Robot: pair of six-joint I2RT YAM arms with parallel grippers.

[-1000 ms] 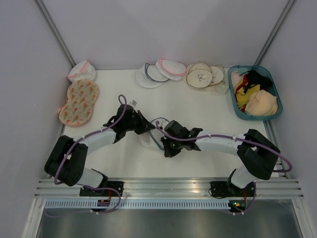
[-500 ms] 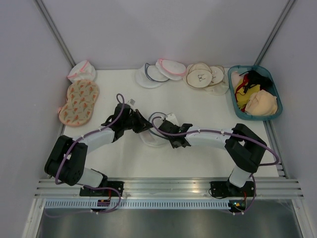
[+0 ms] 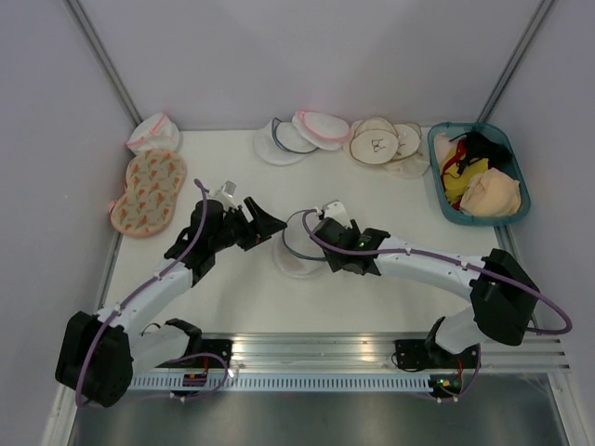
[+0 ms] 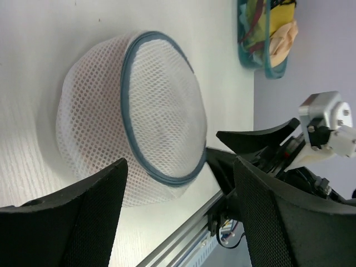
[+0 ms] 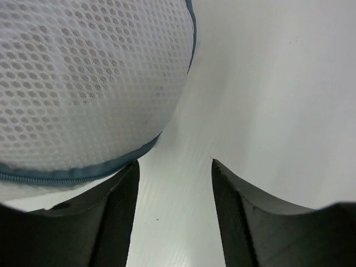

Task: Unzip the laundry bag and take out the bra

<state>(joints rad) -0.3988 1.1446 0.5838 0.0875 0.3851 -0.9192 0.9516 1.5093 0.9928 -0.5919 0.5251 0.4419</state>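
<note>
**Two grippers parted from the bag, zip not yet opened**

Compared with half a second ago, the left arm is swung out toward nine o'clock. The left gripper (image 3: 268, 223) is now set apart from the laundry bag (image 3: 296, 246), at its ten o'clock, with its jaws spread wide and nothing held. The right gripper (image 3: 325, 246) is kept close at the bag's three o'clock, its jaws likewise parted and empty. The bag, crowded between both wrists a moment ago, is now exposed near the middle of the table (image 3: 390, 200). It is judged that the hold has been given up and a fresh approach to the zip is needed, so the task is barely begun.

Only the layout is given by the top view. In the left wrist view the bag is shown tilted on edge, and its blue zip rim (image 4: 127, 117) is seen unbroken, so it is taken to be shut. In the right wrist view the rim is shown just beside one finger, though contact cannot be confirmed. The bra is not made out through the mesh in any view and is presumed to be inside. No zip pull is found.
</note>
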